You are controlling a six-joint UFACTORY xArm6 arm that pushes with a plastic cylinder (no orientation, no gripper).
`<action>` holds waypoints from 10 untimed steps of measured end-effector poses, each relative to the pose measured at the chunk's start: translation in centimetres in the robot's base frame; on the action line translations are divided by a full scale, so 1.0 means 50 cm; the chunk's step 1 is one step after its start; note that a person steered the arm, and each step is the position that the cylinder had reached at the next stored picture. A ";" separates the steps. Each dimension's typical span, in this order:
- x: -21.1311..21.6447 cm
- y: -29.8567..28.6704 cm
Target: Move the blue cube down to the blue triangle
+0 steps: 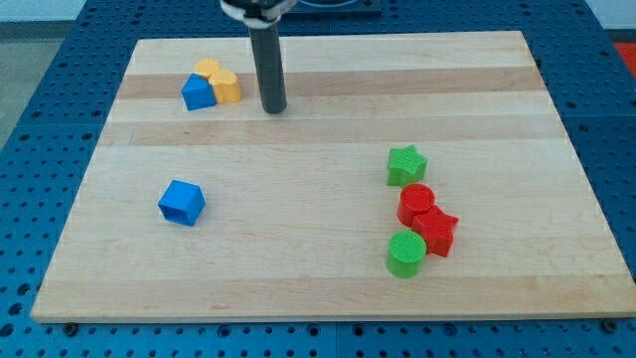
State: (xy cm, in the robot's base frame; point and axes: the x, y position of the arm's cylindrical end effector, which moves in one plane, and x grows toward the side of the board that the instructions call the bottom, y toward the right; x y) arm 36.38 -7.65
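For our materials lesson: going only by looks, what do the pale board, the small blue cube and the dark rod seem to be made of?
Pale board: looks like light wood, matt, with long grain bands.
Small blue cube: probably plastic; even saturated colour, slight sheen.
Dark rod, ending at my tip: smooth, dark, faint highlight; metal or plastic, undecidable.

So the setup is a pale wooden board with faint darker grain bands running across it, filling most of the frame. Underneath and all around is a blue perforated table, dotted with a regular hole grid, visible at the left, right and bottom edges. Lighting's even and bright, with only soft shadows.
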 end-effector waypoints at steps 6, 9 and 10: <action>0.503 -0.186; 0.402 -0.172; 0.363 -0.186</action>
State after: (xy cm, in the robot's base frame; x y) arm 54.54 -16.96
